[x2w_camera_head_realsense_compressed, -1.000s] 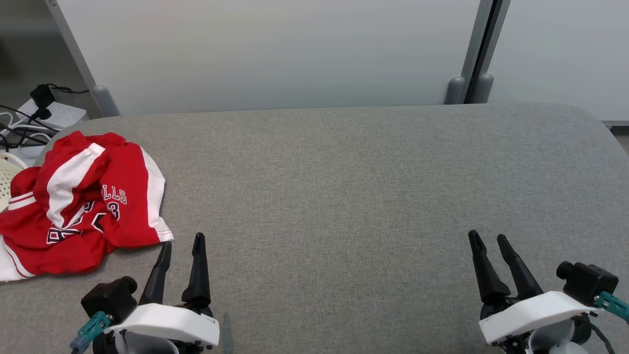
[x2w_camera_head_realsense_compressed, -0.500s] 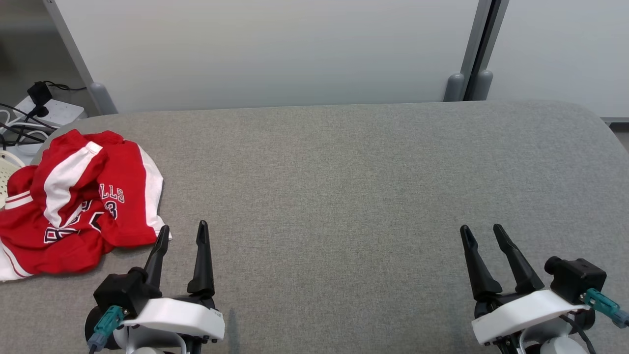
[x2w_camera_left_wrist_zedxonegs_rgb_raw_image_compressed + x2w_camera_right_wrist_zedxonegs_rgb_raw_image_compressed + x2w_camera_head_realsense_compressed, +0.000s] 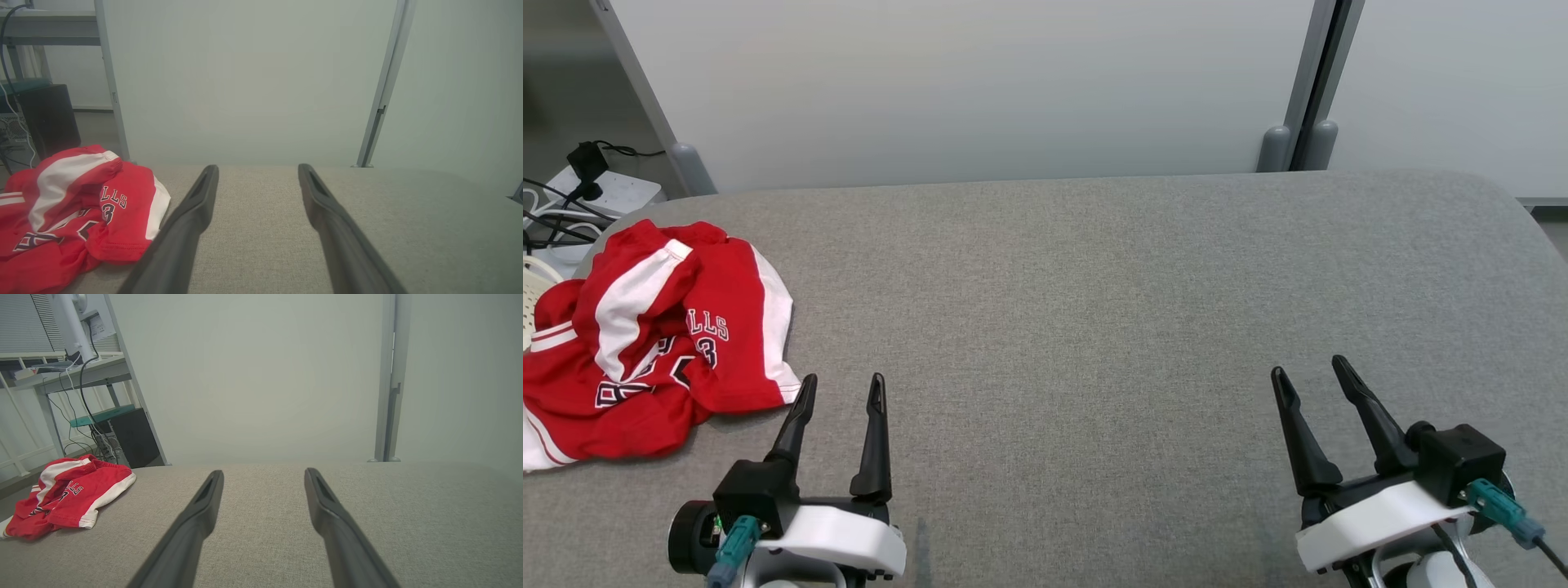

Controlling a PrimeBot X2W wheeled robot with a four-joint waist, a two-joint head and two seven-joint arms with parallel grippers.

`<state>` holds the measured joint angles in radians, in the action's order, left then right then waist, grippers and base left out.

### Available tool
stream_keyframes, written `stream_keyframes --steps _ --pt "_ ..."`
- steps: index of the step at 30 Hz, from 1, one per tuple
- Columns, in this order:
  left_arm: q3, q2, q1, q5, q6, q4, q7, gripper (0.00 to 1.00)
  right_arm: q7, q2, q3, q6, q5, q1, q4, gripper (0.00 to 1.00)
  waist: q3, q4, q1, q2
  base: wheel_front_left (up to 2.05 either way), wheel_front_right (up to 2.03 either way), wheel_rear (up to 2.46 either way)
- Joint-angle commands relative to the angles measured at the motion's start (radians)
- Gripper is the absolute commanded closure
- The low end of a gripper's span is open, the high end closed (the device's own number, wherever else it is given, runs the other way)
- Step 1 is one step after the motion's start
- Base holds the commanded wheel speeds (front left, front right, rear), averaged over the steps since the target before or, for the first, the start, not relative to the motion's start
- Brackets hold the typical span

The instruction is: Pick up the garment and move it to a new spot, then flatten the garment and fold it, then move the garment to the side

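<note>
**Jersey bunched at the left end, both claws empty**

Head view: the red-and-white jersey (image 3: 654, 327) lies crumpled at the left end of the grey table (image 3: 1094, 286), with a power strip (image 3: 613, 189) on the floor beyond it. The left claw (image 3: 842, 380) is at the near left, spread wide with nothing in it. One tip appears just beside the jersey's near right corner, but it is well above the table and clear of it. The right claw (image 3: 1307, 367) is at the near right, also spread and empty, well apart from the jersey.

Left wrist view: two parted fingers over bare table, jersey appearing right next to the left one.

Right wrist view: fingers parted, jersey away at the far left.
</note>
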<state>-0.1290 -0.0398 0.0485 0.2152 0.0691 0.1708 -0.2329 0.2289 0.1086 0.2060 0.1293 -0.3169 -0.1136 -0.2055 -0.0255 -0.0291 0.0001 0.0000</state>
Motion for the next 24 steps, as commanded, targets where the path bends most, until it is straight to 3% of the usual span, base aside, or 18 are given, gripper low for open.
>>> stream_keyframes --steps 1,6,24 --pt "0.025 -0.009 0.059 -0.033 0.012 -0.021 -0.016 0.0 0.02 0.011 0.027 0.001 0.033 -0.042 0.035 0.0 0.0 0.0 -0.0001 0.0 0.0 0.0 0.0" --pt "0.02 -0.01 0.063 -0.079 0.019 -0.014 -0.029 0.0 0.033 0.013 0.039 0.001 0.08 -0.043 0.037 0.0 -0.002 0.002 -0.0001 0.0 0.0 0.0 0.0" --pt "0.022 -0.01 0.075 -0.069 0.017 0.019 -0.029 0.0 0.033 0.009 0.046 0.001 0.084 -0.044 0.025 0.0 -0.007 0.025 -0.0001 0.0 0.0 0.0 0.0"
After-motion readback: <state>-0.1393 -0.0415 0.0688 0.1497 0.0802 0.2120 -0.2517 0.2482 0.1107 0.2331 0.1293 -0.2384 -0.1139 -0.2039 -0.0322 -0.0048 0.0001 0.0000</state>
